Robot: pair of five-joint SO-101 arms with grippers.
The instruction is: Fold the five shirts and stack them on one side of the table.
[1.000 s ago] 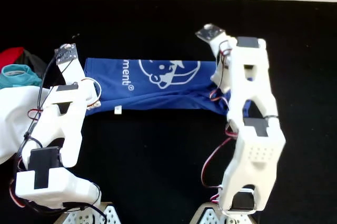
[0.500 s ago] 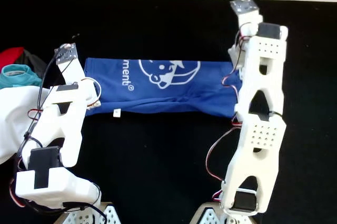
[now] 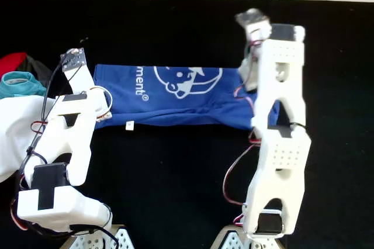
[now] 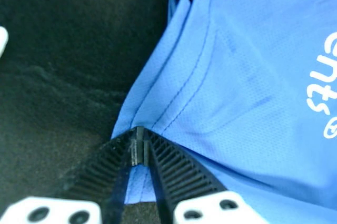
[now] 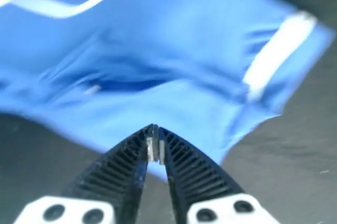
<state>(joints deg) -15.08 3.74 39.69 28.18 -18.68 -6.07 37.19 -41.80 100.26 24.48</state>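
Blue shirt (image 3: 175, 94) lies on the black-covered desk (image 3: 175, 179) as a long folded band between the two arms, its white print (image 3: 187, 79) facing up and a small white tag (image 3: 130, 123) showing at the near edge. At the desk's left edge sits a heap of other clothes (image 3: 14, 120), white with teal and red behind it, just beside the blue shirt's left end.

At that left end, the left arm's fingers (image 4: 168, 166) are pressed together on a stitched corner of the hem, with blue cloth caught between the tips and fanning out from them in soft creases. Over the opposite end, the right arm's fingers (image 5: 179, 163) are also pressed together, right at the cloth's edge near a white trim strip (image 5: 274, 56). They seem to hold no cloth, though that view is smeared.

The fabric looks thin, light and limp, a fine sports mesh that is probably a little slick. It will carry no shape of its own, so any part that is not held will sag and drag on the desk cover, and layers may slide over each other as the fold is made. The double-stitched hems and corners look like the best places to hold, since the cloth is thickest there. A hold at both ends of one edge should keep the band taut and square. A shallow pinch on a single layer could slip or peel the fold open.
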